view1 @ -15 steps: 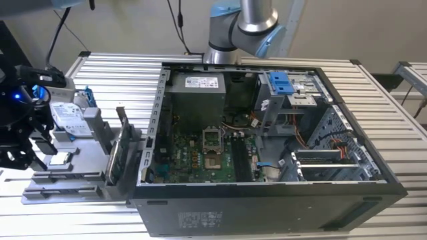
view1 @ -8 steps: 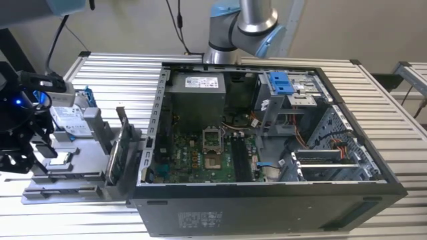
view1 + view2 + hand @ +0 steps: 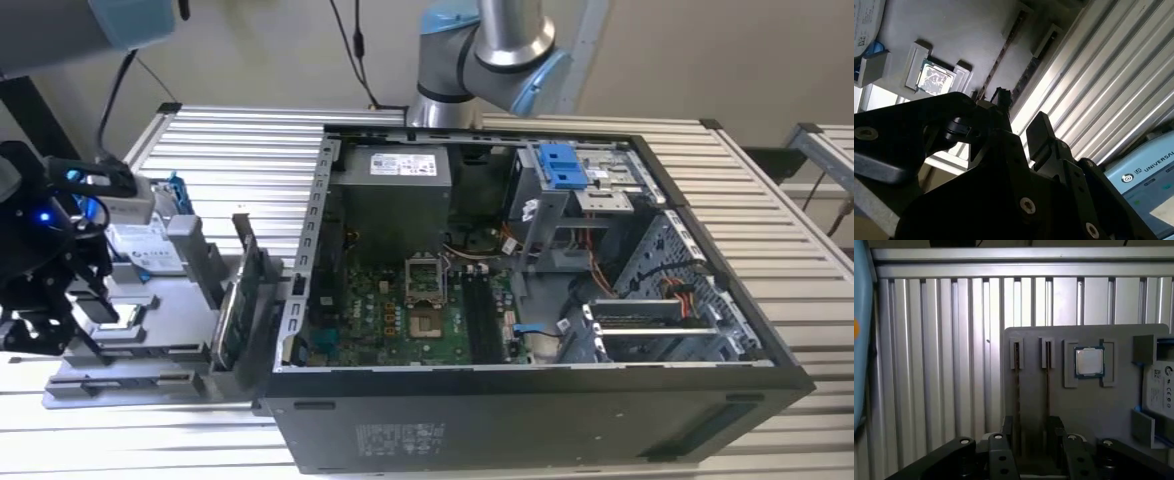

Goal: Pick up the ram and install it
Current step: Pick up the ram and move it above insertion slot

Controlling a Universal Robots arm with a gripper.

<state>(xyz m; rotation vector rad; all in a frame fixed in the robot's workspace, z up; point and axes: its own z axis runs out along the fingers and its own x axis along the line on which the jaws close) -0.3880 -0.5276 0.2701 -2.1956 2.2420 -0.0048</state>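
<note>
Two black fingers (image 3: 1058, 426) spread, hovers over slim dark ram stick (image 3: 1047, 390) slotted edge-up in grey tray (image 3: 1029, 347) for pinching.

Pincer (image 3: 60, 320) apparently low over the gray tray (image 3: 160, 325).

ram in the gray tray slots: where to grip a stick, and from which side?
Probably the exposed long edge of the ram, pinched across its thickness, coming from straight above the tray. It stands on edge in a narrow slot with a second stick parallel beside it, so a sideways approach looks blocked.
</note>
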